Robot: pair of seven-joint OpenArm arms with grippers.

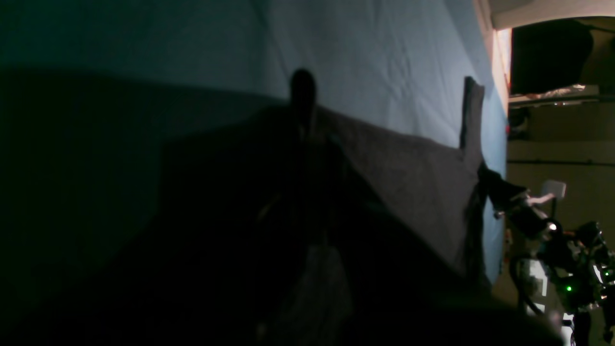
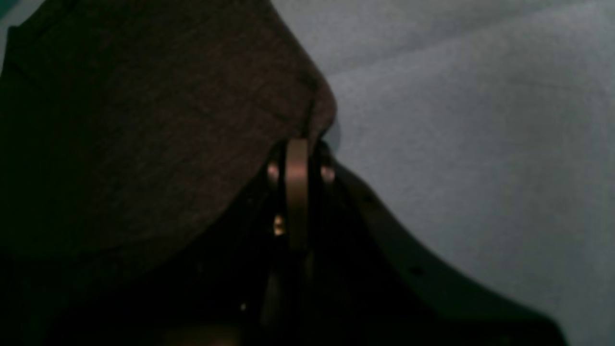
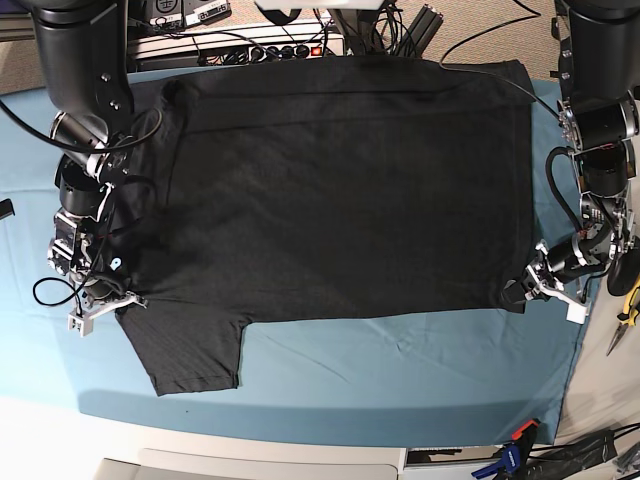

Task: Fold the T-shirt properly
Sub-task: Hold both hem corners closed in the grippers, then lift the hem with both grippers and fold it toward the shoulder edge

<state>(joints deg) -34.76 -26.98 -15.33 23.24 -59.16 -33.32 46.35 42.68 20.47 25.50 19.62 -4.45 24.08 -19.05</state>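
A: Where's the shirt [image 3: 340, 190]?

B: Spread flat, plain black side up, over the teal cloth [image 3: 400, 370], reaching the far edge. One sleeve [image 3: 190, 350] sticks out near-left.

A: And the pincers?

B: The left gripper [image 3: 522, 290] is clamped on the shirt's near-right corner. The right gripper [image 3: 118, 292] is pinched on the left edge by the sleeve; its wrist view shows fabric [image 2: 144, 120] bunched at the tips.

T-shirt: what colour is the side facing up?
Plain black T-shirt, no print visible; clearest in the base view.
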